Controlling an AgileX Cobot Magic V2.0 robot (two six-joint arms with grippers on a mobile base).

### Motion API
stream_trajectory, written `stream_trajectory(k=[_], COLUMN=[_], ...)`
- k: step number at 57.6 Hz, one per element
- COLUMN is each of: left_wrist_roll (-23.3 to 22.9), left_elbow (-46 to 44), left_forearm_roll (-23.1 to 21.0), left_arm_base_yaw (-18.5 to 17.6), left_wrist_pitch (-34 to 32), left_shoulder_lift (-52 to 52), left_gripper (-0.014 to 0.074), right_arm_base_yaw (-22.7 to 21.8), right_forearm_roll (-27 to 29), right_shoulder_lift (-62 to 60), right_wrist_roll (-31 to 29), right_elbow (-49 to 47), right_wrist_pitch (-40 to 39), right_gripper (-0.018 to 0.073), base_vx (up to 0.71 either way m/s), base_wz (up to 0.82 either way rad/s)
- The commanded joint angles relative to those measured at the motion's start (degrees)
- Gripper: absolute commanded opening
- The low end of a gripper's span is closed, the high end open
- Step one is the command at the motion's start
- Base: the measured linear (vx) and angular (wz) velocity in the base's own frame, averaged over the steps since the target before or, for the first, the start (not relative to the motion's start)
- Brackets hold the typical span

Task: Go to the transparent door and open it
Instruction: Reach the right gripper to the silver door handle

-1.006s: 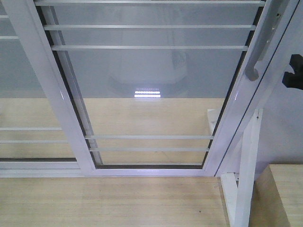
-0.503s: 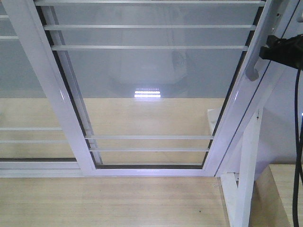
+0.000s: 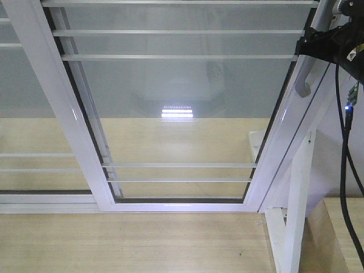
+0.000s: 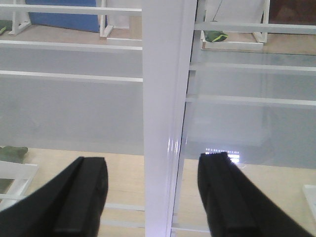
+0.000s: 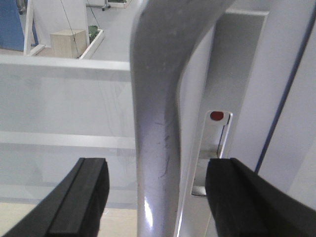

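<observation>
- Jaws, right: spread wide, one black jaw on each side of the curved pull handle (image 5: 158, 123). They bracket it at the bottom of the right wrist view, and no contact shows.
- Jaws, left: spread wide at the bottom of the left wrist view, astride a white frame upright (image 4: 163, 123) with a gap on both sides. I cannot tell which panel this upright belongs to.
- Right arm (image 3: 333, 45): black, at the upper right of the front view, level with the top of the handle. Black cables (image 3: 343, 170) hang from it down the right edge.
- Transparent door (image 3: 182, 114): clear glass in a white frame, filling the centre of the front view. Thin white bars cross it near the top and near the bottom, and a bright light reflection (image 3: 177, 112) sits mid-pane.
- Handle, front view (image 3: 304, 79): silver-white, on the door's right stile, upper right of the frame.
- Lock slot (image 5: 217, 148): a narrow recess in the stile just right of the handle, with a red dot (image 5: 216, 115) at its top.
- Second barred glass panel (image 3: 34, 114): left edge of the front view, beside the door.
- White post (image 3: 296, 216): lower right, leaning beside the door's right stile.
- Wooden floor (image 3: 131, 244): pale planks along the bottom of the frame.
</observation>
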Motion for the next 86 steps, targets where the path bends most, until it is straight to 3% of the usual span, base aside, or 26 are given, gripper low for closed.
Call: stream_trajectory(k=[1, 25, 37, 86], left_wrist_roll=[-0.16, -0.16, -0.16, -0.16], left_elbow=[-1.78, -1.78, -1.78, -1.78], left_forearm_roll=[-0.17, -0.17, -0.17, -0.17], left_arm_base_yaw=[-0.31, -0.31, -0.31, -0.31], left_wrist_pitch=[-4.45, -4.50, -4.50, -4.45], left_shoulder_lift=[-0.22, -0.22, -0.22, -0.22], left_gripper=[0.0523, 0.0523, 0.0523, 0.0523], right_arm_base_yaw=[-0.22, -0.22, 0.59, 13.50], right_forearm_roll=[-0.42, -0.18, -0.25, -0.07], right_shoulder_lift=[-1.49, 1.91, 1.91, 1.91], right_wrist_roll=[0.06, -0.86, 0.72, 0.10], right_elbow=[-2.26, -2.32, -2.32, -2.32], right_wrist_pitch=[-5.17, -10.87, -12.44, -15.88], right_gripper=[0.0467, 0.0174, 0.0176, 0.0209], base_vx=[0.00, 0.00, 0.00, 0.00], base_wz=[0.00, 0.00, 0.00, 0.00])
